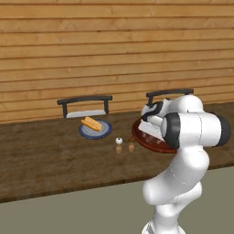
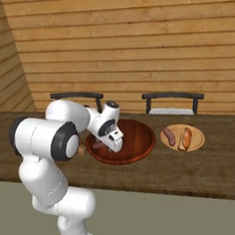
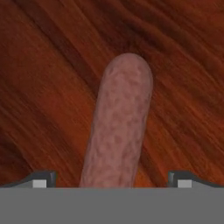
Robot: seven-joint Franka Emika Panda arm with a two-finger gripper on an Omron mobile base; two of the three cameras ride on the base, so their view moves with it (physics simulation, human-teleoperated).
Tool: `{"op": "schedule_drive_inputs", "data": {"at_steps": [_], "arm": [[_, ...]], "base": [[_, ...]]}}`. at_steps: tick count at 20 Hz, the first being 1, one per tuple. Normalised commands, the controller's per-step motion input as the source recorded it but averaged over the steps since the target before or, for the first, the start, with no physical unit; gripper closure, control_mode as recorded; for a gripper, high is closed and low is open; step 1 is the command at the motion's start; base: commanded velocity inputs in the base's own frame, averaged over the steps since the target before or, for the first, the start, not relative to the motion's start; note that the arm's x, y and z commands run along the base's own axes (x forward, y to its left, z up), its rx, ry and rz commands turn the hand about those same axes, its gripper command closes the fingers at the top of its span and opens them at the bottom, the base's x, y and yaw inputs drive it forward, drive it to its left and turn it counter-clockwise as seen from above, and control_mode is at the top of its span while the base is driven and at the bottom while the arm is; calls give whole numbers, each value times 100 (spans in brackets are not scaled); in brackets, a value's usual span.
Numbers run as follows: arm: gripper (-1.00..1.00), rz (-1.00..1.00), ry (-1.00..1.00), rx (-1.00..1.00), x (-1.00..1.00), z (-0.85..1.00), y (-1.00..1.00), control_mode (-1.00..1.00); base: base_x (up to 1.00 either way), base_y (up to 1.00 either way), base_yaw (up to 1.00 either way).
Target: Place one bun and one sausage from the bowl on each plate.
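A long wooden counter runs beneath a plank wall, carrying the wide reddish-brown bowl at its middle, where the white arm bends down and lowers its tool into the dish. To one side of the bowl sits the tan-orange plate, already bearing a sausage and a bun; to the other, the blue-grey plate holds a bun alone, so by the look of things one sausage is owed there. That remaining sausage lies on the bowl's floor directly under the tool, seen from the hand camera as a long pink-brown link running up the picture from between the two dark fingertips. The fingers stand wide apart, one on each flank, touching nothing; the link's long axis lies across the line on which they close, which appears to be the alignment a pinch across its width would need. Two small shakers stand on the counter between the bowl and the blue-grey plate.
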Motion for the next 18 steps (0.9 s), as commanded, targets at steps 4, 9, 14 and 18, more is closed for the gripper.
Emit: {"op": "schedule_drive_inputs", "data": {"at_steps": [4,9,14,18], "arm": [[-100,0,0,0,8,-9,0,-100],[100,0,0,0,0,0,0,-100],[100,0,0,0,0,0,0,-100],[100,3,-3,-6,-12,43,0,-100]], "base": [[0,0,0],[0,0,0],[0,0,0],[0,0,0]]}}
